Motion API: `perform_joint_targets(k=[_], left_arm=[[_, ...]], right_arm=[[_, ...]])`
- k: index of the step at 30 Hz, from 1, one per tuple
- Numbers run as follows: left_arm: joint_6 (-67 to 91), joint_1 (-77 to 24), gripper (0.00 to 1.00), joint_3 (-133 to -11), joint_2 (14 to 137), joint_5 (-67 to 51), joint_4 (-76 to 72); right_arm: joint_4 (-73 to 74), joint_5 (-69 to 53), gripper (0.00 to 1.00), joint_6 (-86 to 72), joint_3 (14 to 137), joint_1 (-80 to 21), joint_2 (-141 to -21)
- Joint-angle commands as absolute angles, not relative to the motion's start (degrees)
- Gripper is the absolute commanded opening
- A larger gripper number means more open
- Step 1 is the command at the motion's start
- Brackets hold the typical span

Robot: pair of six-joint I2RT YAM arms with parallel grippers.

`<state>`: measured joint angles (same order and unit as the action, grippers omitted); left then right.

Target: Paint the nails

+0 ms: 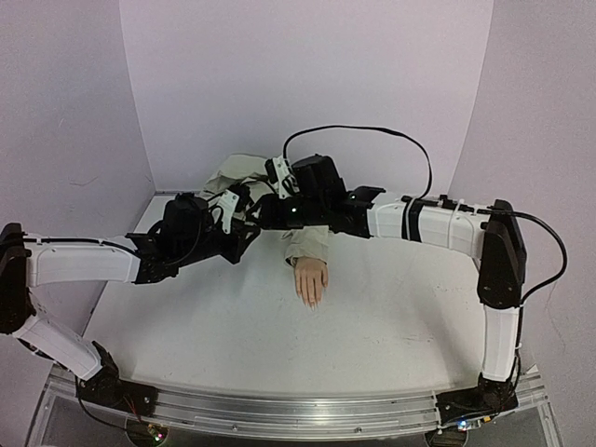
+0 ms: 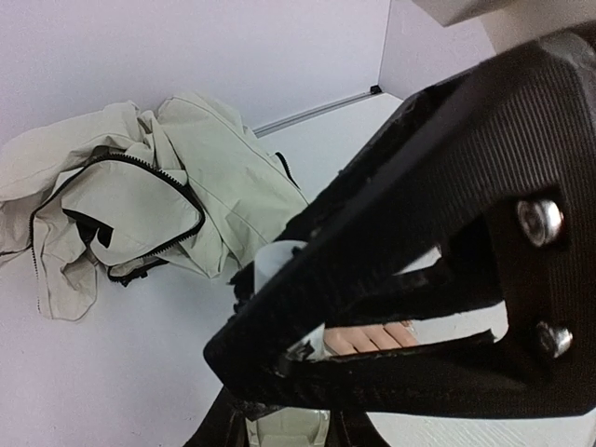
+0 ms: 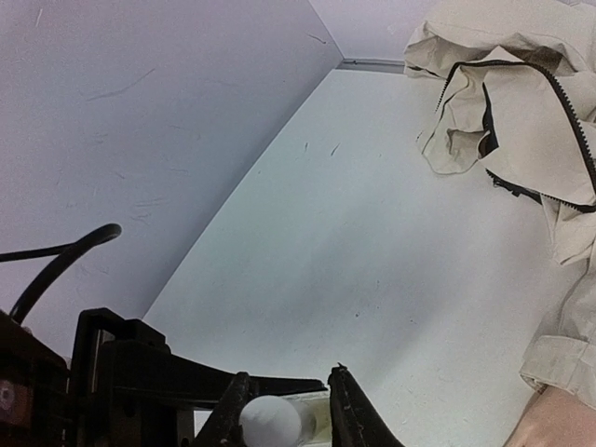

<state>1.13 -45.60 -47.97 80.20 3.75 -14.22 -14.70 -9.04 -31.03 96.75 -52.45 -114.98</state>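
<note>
The pale mannequin hand (image 1: 312, 279) lies palm down mid-table, its beige sleeve (image 1: 307, 244) behind it. Its nails are too small to make out. My two grippers meet just left of the sleeve, above the table. My left gripper (image 1: 244, 235) is shut on a small pale bottle (image 2: 284, 426). My right gripper (image 1: 264, 212) is shut on the bottle's white cap (image 3: 270, 421), which also shows in the left wrist view (image 2: 277, 261). The mannequin's fingers (image 2: 372, 337) show through the gap in my right gripper's frame. A corner of the hand (image 3: 559, 424) shows in the right wrist view.
A crumpled beige jacket (image 1: 240, 172) with a black zip lies at the back against the wall; it also shows in both wrist views (image 2: 140, 196) (image 3: 521, 102). White walls close off the back and sides. A black cable (image 1: 372, 130) loops over my right arm.
</note>
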Motion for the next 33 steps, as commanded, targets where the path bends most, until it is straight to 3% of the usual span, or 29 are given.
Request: perform_joint_targets(k=[1,4,6,8,13,18,21,22,25,29,33], left_arm=[[0.9,-46.0,0.0,-50.5,80.2,3.4,-17.2],[1.1,-45.8,0.0,-49.8,78.9,-1.8,-17.0],[2.0,-45.0,0.0,-49.3,77.2,-9.1,-16.7],[3.4,-42.3,0.0,-48.7,75.2,-24.1,-17.1],[5.7,-37.2,0.0,-50.1,72.5,-59.6,-18.1],[5.9,-36.9,0.0,-52.0,72.3,-70.0,-18.0],[5.7,-36.9,0.0,-51.6,72.4,-68.0,-18.1],[6.4,-36.9,0.0,-51.5,72.5,-66.0,-18.1],[6.0,-37.0,0.0,-50.1,71.7,-55.5,-17.9],[2.5,-39.3,0.0,-45.8,67.7,-25.8,-16.9],[-6.0,-44.8,0.0,-44.1,66.3,-4.9,-16.5]], right_arm=[[-15.4,-9.9,0.17,-30.4,99.7,-52.7,-115.6],[-15.4,-11.7,0.0,-27.4,99.1,-52.7,-114.6],[-16.1,-16.7,0.0,-23.4,98.2,-52.7,-113.4],[-19.6,-25.7,0.0,-16.5,94.4,-52.6,-111.1],[-21.8,-57.4,0.0,-0.8,87.1,-52.4,-106.8],[-21.7,-63.0,0.0,-0.5,85.0,-52.4,-105.6],[-21.5,-61.0,0.0,-0.5,84.5,-52.4,-105.0],[-21.5,-58.9,0.06,-0.5,84.3,-52.3,-104.5],[-21.6,-49.4,0.35,-2.5,84.1,-52.3,-102.8],[-21.4,-36.3,0.66,-7.2,85.1,-52.3,-101.5],[-21.3,-29.2,0.8,-13.3,86.7,-52.4,-101.8]])
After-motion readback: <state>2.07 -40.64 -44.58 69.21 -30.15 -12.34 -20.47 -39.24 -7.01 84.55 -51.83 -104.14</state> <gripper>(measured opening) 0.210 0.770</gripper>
